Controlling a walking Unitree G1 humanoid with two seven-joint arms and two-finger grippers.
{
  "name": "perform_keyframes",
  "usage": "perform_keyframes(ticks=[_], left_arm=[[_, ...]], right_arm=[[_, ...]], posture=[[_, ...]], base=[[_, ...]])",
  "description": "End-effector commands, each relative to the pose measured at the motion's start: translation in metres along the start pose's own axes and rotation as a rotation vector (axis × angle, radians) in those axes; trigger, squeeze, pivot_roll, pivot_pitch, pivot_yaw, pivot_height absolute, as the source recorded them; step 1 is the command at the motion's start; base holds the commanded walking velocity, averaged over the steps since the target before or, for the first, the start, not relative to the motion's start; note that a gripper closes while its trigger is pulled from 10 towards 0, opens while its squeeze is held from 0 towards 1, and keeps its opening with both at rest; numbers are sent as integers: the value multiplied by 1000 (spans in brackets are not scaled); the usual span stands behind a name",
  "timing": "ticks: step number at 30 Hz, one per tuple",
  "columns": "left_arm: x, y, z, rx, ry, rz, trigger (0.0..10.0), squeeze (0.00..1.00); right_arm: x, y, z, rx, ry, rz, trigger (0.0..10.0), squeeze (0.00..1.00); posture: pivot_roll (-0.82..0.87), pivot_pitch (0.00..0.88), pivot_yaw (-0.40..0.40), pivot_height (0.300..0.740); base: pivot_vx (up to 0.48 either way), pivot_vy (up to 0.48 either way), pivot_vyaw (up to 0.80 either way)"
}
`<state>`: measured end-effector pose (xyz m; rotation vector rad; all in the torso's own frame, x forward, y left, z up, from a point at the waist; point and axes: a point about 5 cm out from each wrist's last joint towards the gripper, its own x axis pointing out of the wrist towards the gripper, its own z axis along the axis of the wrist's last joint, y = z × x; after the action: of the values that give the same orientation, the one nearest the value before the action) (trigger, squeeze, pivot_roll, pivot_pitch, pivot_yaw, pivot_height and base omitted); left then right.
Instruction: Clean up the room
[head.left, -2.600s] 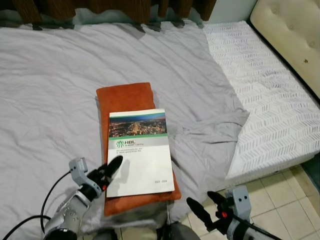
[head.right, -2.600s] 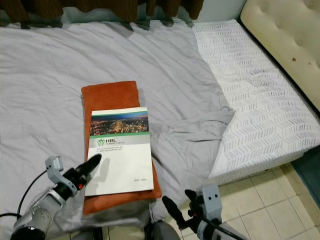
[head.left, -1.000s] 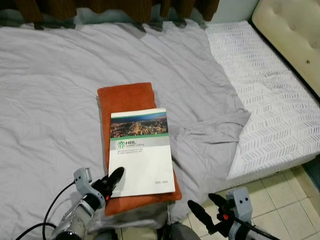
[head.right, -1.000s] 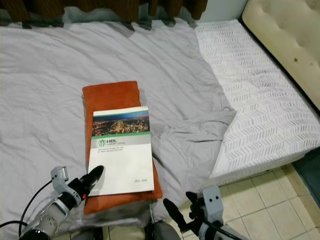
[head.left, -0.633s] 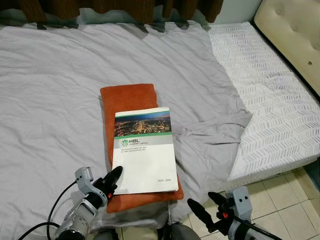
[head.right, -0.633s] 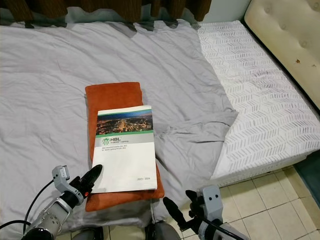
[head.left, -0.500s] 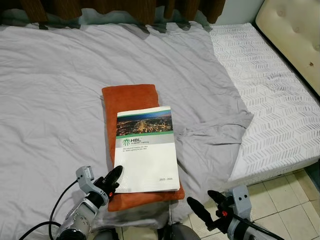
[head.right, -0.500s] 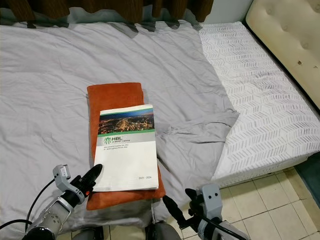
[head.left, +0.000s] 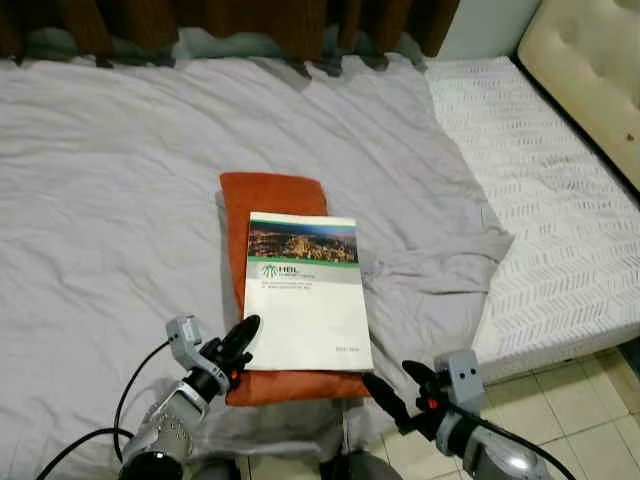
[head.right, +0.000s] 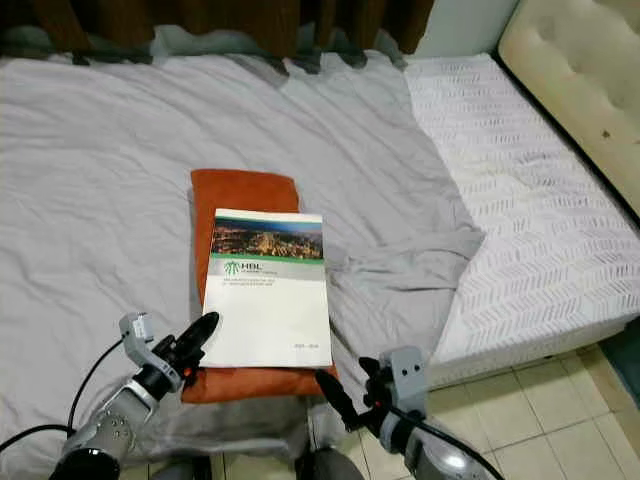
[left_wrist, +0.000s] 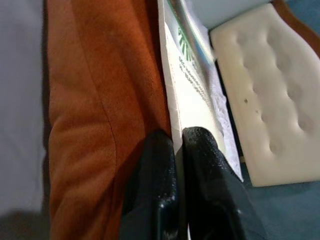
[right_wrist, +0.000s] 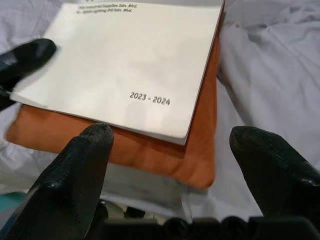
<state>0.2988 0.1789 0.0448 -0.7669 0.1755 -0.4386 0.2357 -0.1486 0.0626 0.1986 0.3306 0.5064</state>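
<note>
The catalogue (head.left: 308, 291) lies face up on an orange cushion (head.left: 272, 192), on the grey sheet (head.left: 100, 190) of the bed. My left gripper (head.left: 240, 343) has its fingers closed on the catalogue's left edge, pinching it between them. My right gripper (right_wrist: 175, 165) is spread wide, just short of the cushion's near right corner.

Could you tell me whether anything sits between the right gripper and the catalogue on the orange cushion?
Nothing visible does. The right gripper, fingers spread, faces the catalogue's near corner across open space, just short of the orange cushion.
</note>
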Motion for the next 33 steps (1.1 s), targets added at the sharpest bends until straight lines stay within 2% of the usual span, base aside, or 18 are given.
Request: perform_keyframes(ticks=[1,2,5,6,10,12,15,16,18,22,25,26,27,28,30,33], left_arm=[[3,-18,13,88,-29,-100,0,0],[3,-18,13,88,-29,-100,0,0],[2,-48,26,267,-23,-169,0,0],[2,-57,29,304,-24,-191,0,0],[2,-63,30,320,-26,-203,0,0],[0,-73,30,436,-27,-170,0,0],[0,-81,28,656,-40,-74,0,0],[0,-81,28,656,-40,-74,0,0],[2,-80,21,707,-24,2,0,0],[7,-71,15,677,-24,68,0,0],[8,-53,15,680,-13,161,0,0],[8,-53,15,680,-13,161,0,0],[9,-43,16,673,-9,219,0,0],[9,-39,16,673,-6,240,0,0],[9,-33,18,658,-4,263,0,0],[10,-30,19,678,7,259,0,0]], right_arm=[[1,-7,-3,3,2,-33,10000,0],[1,-7,-3,3,2,-33,10000,0],[12,-12,4,5,-47,-58,10000,0],[16,-14,5,6,-61,-71,10000,0],[18,-16,6,6,-68,-79,10000,0],[23,-20,9,5,-104,-119,10000,0],[27,-27,16,13,-162,-181,10000,0],[27,-27,16,13,-162,-181,10000,0],[31,-29,17,12,-173,-186,10000,0],[37,-29,20,2,-180,-183,10000,0],[39,-30,21,-4,-185,-184,10000,0],[39,-30,21,-4,-185,-184,10000,0],[39,-31,20,-8,-187,-186,10000,0],[40,-31,19,-10,-188,-186,10000,0],[39,-31,17,-15,-186,-184,10000,0],[37,-32,17,-21,-182,-183,10000,0]], posture=[[-35,164,-119,740],[-35,164,-119,740],[24,90,-105,740],[45,62,-100,740],[45,62,-100,740],[79,9,-91,740],[91,0,-89,740],[91,0,-89,740],[90,0,-90,740],[83,0,-89,740],[77,0,-90,740],[77,0,-90,740],[69,0,-89,740],[66,0,-89,740],[63,0,-90,740],[53,0,-95,740]], base=[[0,0,0],[0,0,0],[0,0,0],[0,0,0],[0,0,0],[0,0,0],[0,0,0],[0,0,0],[0,0,0],[0,0,0],[0,0,0],[0,0,0],[0,0,0],[0,0,0],[0,0,0],[0,0,0]])
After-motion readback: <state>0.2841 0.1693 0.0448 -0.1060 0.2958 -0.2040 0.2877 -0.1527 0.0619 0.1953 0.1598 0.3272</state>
